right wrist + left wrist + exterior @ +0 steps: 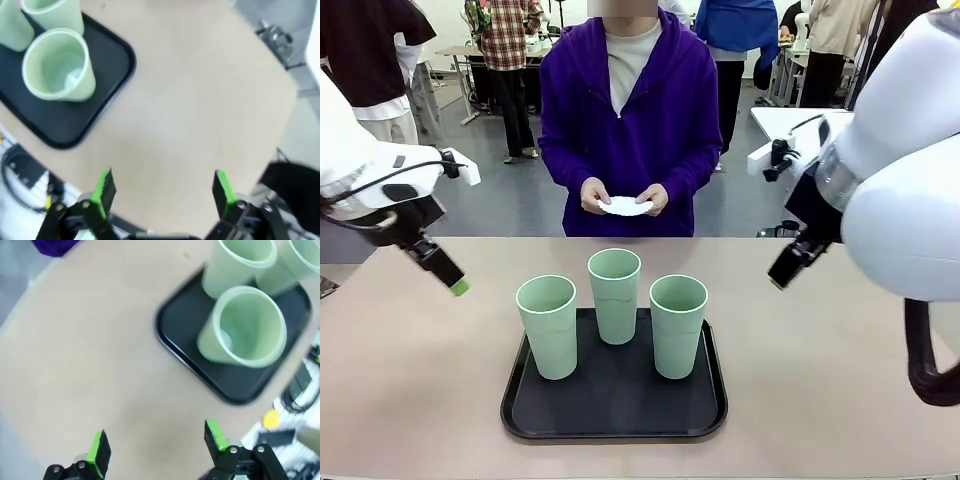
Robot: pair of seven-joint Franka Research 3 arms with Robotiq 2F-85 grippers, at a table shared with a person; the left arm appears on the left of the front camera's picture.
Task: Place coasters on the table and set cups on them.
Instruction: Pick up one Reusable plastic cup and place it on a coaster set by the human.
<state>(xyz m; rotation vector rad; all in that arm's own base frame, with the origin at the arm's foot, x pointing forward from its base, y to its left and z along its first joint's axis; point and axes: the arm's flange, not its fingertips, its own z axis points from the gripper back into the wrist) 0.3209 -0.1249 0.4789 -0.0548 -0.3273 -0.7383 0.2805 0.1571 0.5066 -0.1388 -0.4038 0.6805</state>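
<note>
A black tray (614, 425) sits on a beige table (840, 380), close to the robot's edge. Three tall pale green cups (615, 295) stand upright on the tray, close together, one toward its far side and two nearer the front.

Beyond the tray, at the far side of the table, a person in a purple top holds white paper coasters (626, 206) in both hands, above the table edge. How many are in the stack cannot be told. No coaster lies on the table yet.

The left claw (455, 284) hovers over bare table to the left of the tray, jaws wide apart and empty. The right claw (782, 274) hovers to the right of the tray, also wide apart and empty.

Risks from here, as a judgement: the cups stand so near one another that a wide claw reaching for one could bump its neighbour and tip it. Light plastic may flex or slip if squeezed hard. The coasters look thin and flimsy, so a claw taking one from the person could crumple it, pinch two at once, or catch a finger. A loose coaster could also slide when a cup lands, leaving the cup off-centre.
</note>
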